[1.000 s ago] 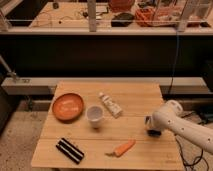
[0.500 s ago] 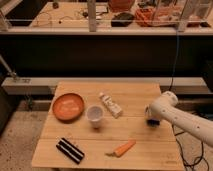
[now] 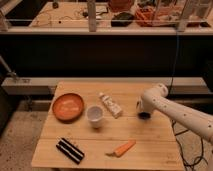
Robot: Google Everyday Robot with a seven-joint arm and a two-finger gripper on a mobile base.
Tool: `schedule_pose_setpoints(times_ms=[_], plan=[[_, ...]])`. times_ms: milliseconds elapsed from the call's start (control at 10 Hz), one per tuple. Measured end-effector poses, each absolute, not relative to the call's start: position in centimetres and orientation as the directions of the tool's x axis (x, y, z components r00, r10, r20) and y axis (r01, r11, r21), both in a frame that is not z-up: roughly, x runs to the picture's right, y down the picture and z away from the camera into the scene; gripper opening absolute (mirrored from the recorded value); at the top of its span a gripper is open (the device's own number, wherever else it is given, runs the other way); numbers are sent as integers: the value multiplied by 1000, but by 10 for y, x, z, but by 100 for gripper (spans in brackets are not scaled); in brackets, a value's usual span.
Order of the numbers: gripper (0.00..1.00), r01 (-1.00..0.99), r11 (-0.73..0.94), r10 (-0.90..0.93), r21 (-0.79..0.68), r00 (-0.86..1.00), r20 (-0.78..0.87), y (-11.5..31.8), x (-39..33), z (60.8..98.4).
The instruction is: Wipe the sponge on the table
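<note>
The sponge [image 3: 144, 116] showed as a small dark lump on the right half of the table [image 3: 150, 145], right under your gripper [image 3: 143, 112].

Along the table's near edge you had a black striped block [image 3: 70, 150] at the left and an orange carrot-shaped piece [image 3: 122, 148] near the middle, with bare planks to their right, in front of the gripper. Further back stood a white cup [image 3: 95, 115], an orange bowl [image 3: 68, 106] to its left and a white tube [image 3: 110, 105] just beside it, with open planks between tube and gripper. Your white arm [image 3: 175, 112] reached in low from the right, its tip pointing down at the tabletop. The pincer was closed, but you could not tell whether it gripped the sponge. Beyond the far edge ran a pale ledge.
</note>
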State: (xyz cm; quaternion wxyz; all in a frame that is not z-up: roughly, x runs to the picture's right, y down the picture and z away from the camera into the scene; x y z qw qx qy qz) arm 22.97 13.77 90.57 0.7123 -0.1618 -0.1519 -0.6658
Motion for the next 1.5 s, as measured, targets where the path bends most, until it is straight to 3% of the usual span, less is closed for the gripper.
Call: schedule_pose_setpoints(times_ms=[700,1100,1500], plan=[[0,996,-2,-876,93,-46,480,198,192,856],[0,996,84,-868,-1,74,491,233,243,831],[0,979,167,-887,-120,202,414,217,300,820]])
